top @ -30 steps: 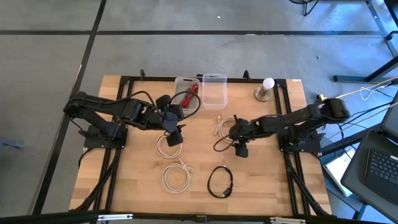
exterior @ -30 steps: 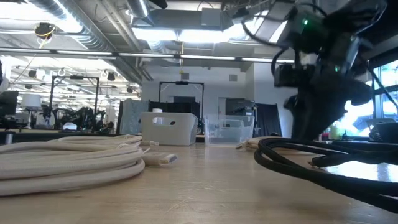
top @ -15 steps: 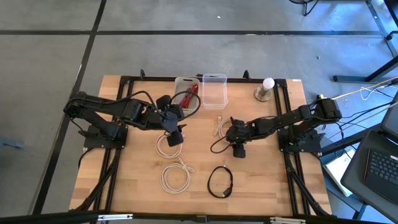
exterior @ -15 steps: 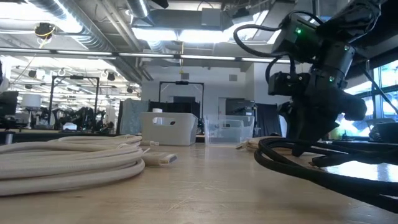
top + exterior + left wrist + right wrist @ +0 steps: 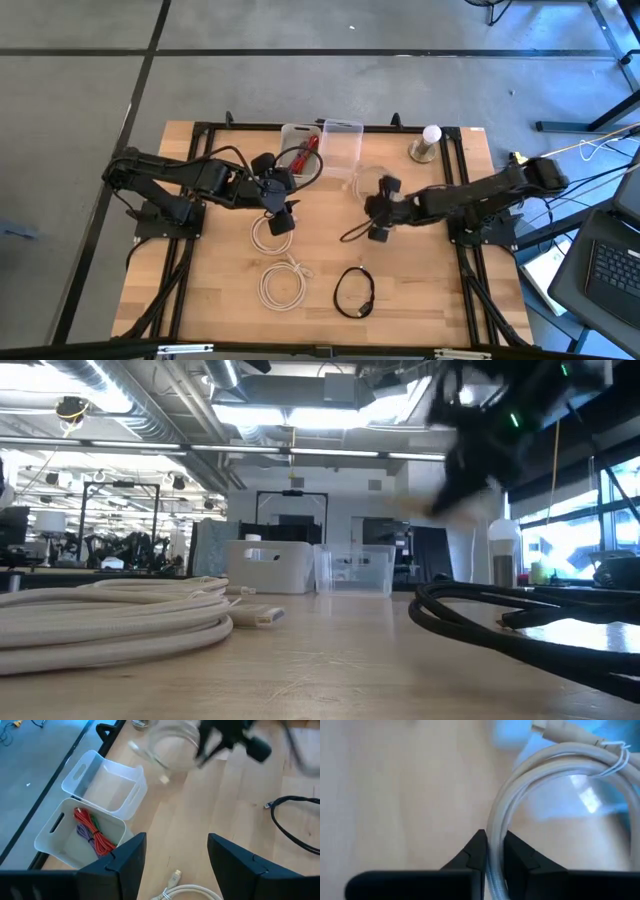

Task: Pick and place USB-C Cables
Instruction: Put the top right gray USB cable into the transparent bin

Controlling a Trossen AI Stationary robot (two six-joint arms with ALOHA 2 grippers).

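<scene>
My right gripper [image 5: 380,192] is up off the table near the bins, shut on a cream-white coiled USB-C cable [image 5: 364,178], which also shows blurred in the left wrist view [image 5: 172,745]. My left gripper [image 5: 281,216] hangs open over another cream-white coil [image 5: 266,234] lying flat on the table, its fingers [image 5: 125,862] clear of it. A third cream-white coil [image 5: 283,283] and a black coil [image 5: 354,292] lie flat near the front edge. Red, green and purple cable bundles [image 5: 92,832] lie in the white bin [image 5: 291,135]. My right gripper pinches the bundled strands of the cream-white coil [image 5: 496,837] between its two fingers [image 5: 476,851], at one side of the loop. The fingers come slanting down from the table's right. The loop [image 5: 560,760] reaches out ahead of the fingers, lifted clear of the table.
A clear bin [image 5: 345,128] stands beside the white bin at the far edge. A white ball-topped round object [image 5: 429,142] stands at the far right. In the low view the cream coil [image 5: 110,615] and black coil [image 5: 520,622] fill the foreground.
My right gripper has shut on the cream-white coil that lay in the table's middle, then risen and gone toward the bins at the far edge while its wrist turned. The coil has come up with it, lifted clear of the table.
</scene>
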